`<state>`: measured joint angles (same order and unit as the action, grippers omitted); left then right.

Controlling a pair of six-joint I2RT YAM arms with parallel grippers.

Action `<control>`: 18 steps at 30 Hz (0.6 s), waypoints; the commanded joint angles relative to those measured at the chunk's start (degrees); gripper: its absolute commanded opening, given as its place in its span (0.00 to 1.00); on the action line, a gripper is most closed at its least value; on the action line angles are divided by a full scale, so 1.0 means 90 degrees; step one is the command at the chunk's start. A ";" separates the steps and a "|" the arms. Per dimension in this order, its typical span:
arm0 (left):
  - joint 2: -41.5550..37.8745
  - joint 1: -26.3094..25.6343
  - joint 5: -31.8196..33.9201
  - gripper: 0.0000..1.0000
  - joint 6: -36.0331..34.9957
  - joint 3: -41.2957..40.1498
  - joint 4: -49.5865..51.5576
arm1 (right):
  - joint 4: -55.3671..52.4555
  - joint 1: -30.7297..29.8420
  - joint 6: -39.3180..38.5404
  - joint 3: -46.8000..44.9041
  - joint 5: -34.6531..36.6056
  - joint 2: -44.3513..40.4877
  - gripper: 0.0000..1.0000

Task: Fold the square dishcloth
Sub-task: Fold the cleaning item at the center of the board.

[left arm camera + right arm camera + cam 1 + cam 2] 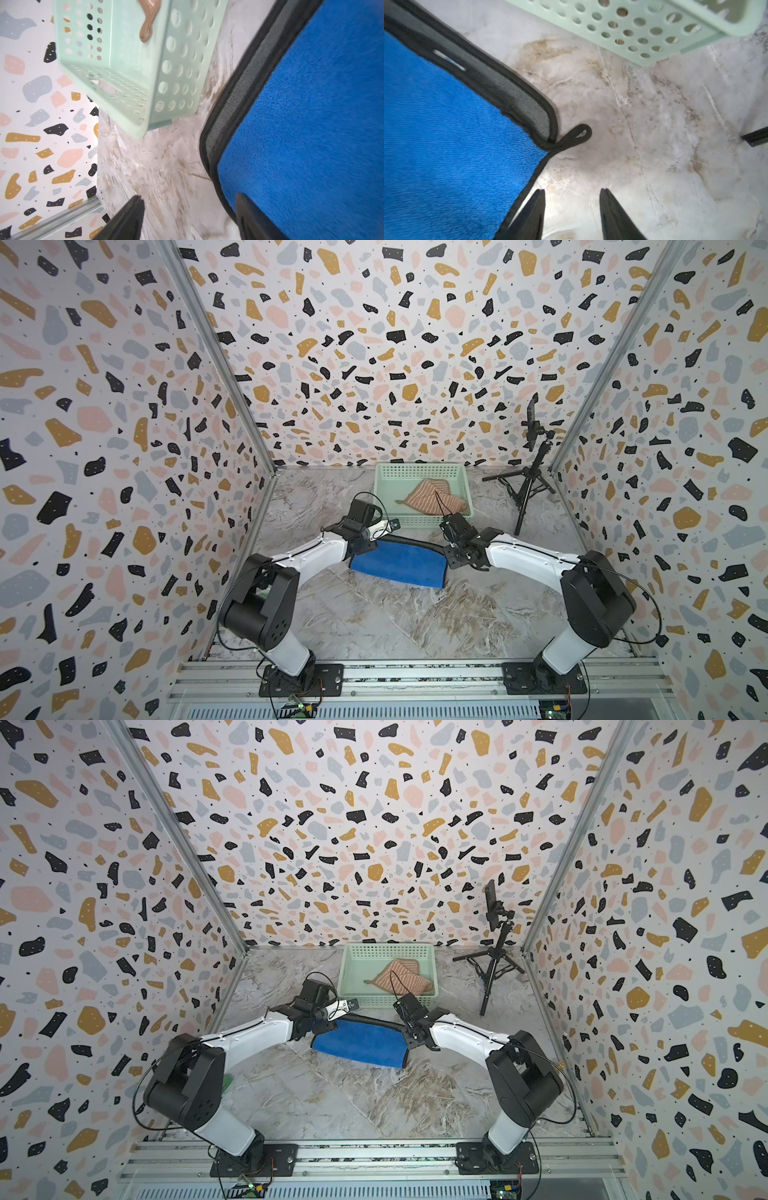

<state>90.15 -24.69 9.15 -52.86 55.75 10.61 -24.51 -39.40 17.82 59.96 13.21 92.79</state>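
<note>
**Dishcloth [399,562] folded, tools apart**

You see the blue dishcloth lying folded on the worktop [374,622], midway between the side edges, just before the green basket [415,522] at the far edge. Your left tool [189,198] straddles one end, spread apart. Your right tool [572,190] stands apart beside the looped corner.

Marble-look tabletop [374,622], grey-brown veins. Mid-table: blue dishcloth [399,564] lying folded, black hem, grey underside strip peeking out along far edge, corner loop [577,135] flat on marble. Just behind it, mint perforated basket [415,523], narrow gap between. Far right corner: black tripod [524,493], legs splayed.
</note>
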 commanded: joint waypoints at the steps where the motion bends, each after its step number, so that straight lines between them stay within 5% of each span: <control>1: -0.0426 0.0048 -0.0728 0.77 0.0179 -0.0210 0.1026 | 0.0844 -0.0056 0.0170 -0.0190 -0.1095 -0.0452 0.37; 6: -0.0515 0.0106 -0.0563 0.77 0.0205 -0.0598 0.1038 | 0.1277 -0.0056 0.0483 -0.0133 -0.2144 0.0252 0.21; 18: 0.0488 0.0215 0.0479 0.72 0.0080 -0.0790 0.0070 | 0.1667 -0.0389 0.0982 -0.1921 -0.2188 0.0115 0.04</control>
<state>93.17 -22.94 10.72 -51.83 49.21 13.89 -5.69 -40.95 24.84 47.48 -5.85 95.35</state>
